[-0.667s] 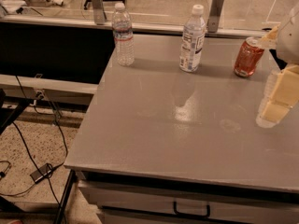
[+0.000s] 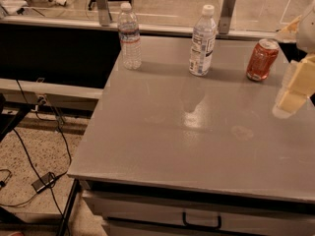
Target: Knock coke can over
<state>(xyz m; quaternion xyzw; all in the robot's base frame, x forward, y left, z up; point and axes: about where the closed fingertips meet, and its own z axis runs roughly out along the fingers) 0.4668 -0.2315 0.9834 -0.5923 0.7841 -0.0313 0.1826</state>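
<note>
Coke can (image 2: 262,59) upright on table (image 2: 197,146), right of labelled bottle (image 2: 202,41); unmoved since a moment ago. Gripper (image 2: 294,88) farther right of that bottle, edged slightly sideways at the same height, clear of can. Grip state: open, empty. Knock not yet made.
</note>
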